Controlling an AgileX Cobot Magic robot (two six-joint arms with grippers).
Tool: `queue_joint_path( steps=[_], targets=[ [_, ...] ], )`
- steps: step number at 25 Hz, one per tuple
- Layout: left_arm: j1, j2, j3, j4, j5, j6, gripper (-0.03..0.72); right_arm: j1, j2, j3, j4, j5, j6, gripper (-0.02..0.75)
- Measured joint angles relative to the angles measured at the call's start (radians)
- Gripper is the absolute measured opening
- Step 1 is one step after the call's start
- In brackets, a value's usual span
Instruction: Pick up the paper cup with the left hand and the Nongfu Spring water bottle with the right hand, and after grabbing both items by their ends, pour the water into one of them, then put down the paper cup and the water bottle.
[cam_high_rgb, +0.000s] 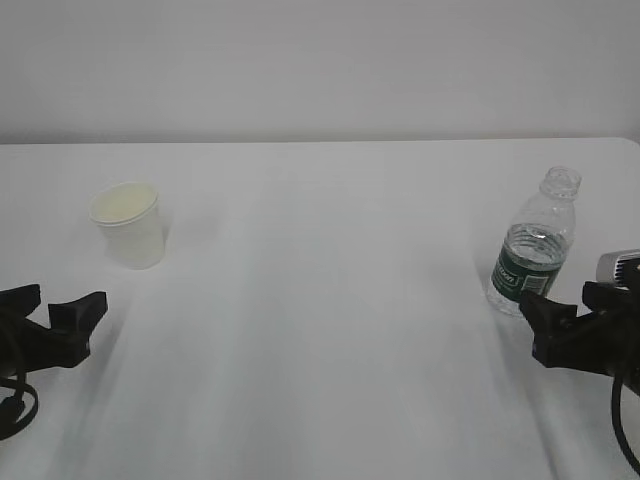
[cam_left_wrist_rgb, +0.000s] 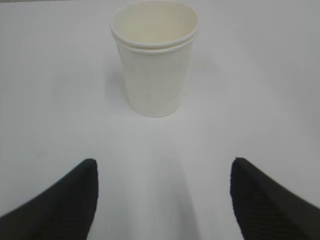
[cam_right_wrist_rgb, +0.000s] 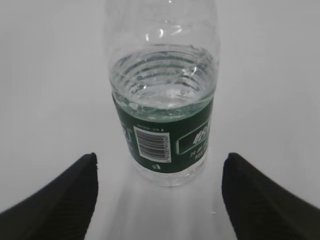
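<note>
Here both hands sit low at the near edge with jaws spread and empty — the left hand lined up on the paper cup, the right hand on the Nongfu Spring water bottle, which stands just beyond it. Each stands upright, uncapped bottle part-filled with water. Farther out, the white surface lies bare between them — open room for the pour.

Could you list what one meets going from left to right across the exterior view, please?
left hand → paper cup → bare stretch of the white table → Nongfu Spring water bottle → right hand, which sits just in front of the bottle, reaching further right.
</note>
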Motion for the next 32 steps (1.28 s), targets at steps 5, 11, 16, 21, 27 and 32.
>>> queue_joint_path(
  steps=[5, 11, 16, 21, 27, 32],
  targets=[
    [0.0, 0.0, 0.0, 0.0, 0.0, 0.0, 0.591, 0.0, 0.041, -0.027, -0.004, 0.0, 0.0, 0.59],
    [0.0, 0.0, 0.0, 0.0, 0.0, 0.0, 0.591, 0.0, 0.07, -0.052, -0.01, 0.0, 0.0, 0.59],
    [0.0, 0.0, 0.0, 0.0, 0.0, 0.0, 0.589, 0.0, 0.07, -0.067, -0.01, 0.0, 0.0, 0.59],
    [0.0, 0.0, 0.0, 0.0, 0.0, 0.0, 0.589, 0.0, 0.084, -0.084, -0.01, 0.0, 0.0, 0.59],
    [0.0, 0.0, 0.0, 0.0, 0.0, 0.0, 0.589, 0.0, 0.128, -0.122, -0.017, 0.0, 0.0, 0.59],
    [0.0, 0.0, 0.0, 0.0, 0.0, 0.0, 0.588, 0.0, 0.154, -0.162, -0.02, 0.0, 0.0, 0.59]
  ],
)
